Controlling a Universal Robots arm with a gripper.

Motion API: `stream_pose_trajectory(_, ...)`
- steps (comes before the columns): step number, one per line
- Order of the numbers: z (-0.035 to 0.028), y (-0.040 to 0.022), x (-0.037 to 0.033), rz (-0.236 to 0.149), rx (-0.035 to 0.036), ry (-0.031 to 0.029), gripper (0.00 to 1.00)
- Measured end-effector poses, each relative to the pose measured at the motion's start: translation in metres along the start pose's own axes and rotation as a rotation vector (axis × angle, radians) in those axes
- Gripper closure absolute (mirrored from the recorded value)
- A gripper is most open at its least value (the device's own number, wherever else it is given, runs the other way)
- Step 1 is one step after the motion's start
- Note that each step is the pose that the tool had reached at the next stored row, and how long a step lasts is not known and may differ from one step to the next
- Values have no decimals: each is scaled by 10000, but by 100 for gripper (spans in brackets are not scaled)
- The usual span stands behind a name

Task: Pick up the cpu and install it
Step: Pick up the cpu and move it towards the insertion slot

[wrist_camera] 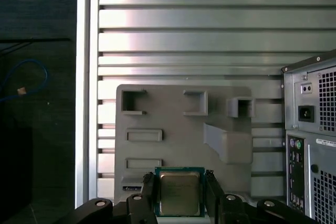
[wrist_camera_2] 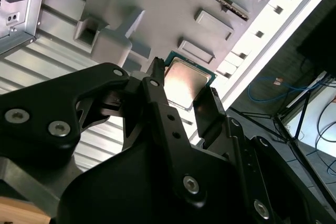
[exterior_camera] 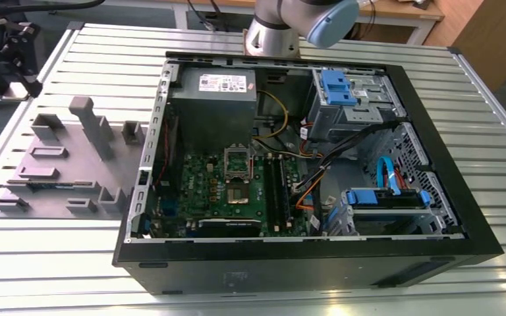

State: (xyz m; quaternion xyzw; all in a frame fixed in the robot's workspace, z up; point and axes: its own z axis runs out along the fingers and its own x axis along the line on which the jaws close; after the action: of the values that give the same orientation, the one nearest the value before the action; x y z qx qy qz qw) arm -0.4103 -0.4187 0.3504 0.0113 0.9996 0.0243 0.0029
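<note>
CPU [wrist_camera: 179, 192] hangs edge-on between the two black fingers [wrist_camera: 148, 195] of the tool [wrist_camera: 179, 174], silvery lid facing the camera and green border showing round it. The tool is closed on it, one finger pressed to each opposite side. In both wrist views it is held up off the grey fixture plate [wrist_camera: 173, 103] with its raised blocks and pockets. That plate lies on the slatted metal surface [wrist_camera: 184, 24], just beside the open computer case [exterior_camera: 429, 164].

In the exterior view the motherboard socket [exterior_camera: 238, 192] lies inside the case, its hinged frame [exterior_camera: 238, 158] swung up. Memory slots are just beside it and loose cables [exterior_camera: 310, 181] are near.

The hold looks slight, I judge: only thin edges are pinched, so a jolt or brush against the case wall could tilt the chip or let it slip. A tilted or rotated chip set into the socket could sit crooked and damage the contacts. The raised frame and nearby cables could also catch the fingers.
</note>
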Motion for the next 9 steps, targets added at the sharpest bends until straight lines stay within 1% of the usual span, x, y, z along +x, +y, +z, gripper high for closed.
stream_pose_trajectory(9,12,4,-200,0,-1,-2,53)
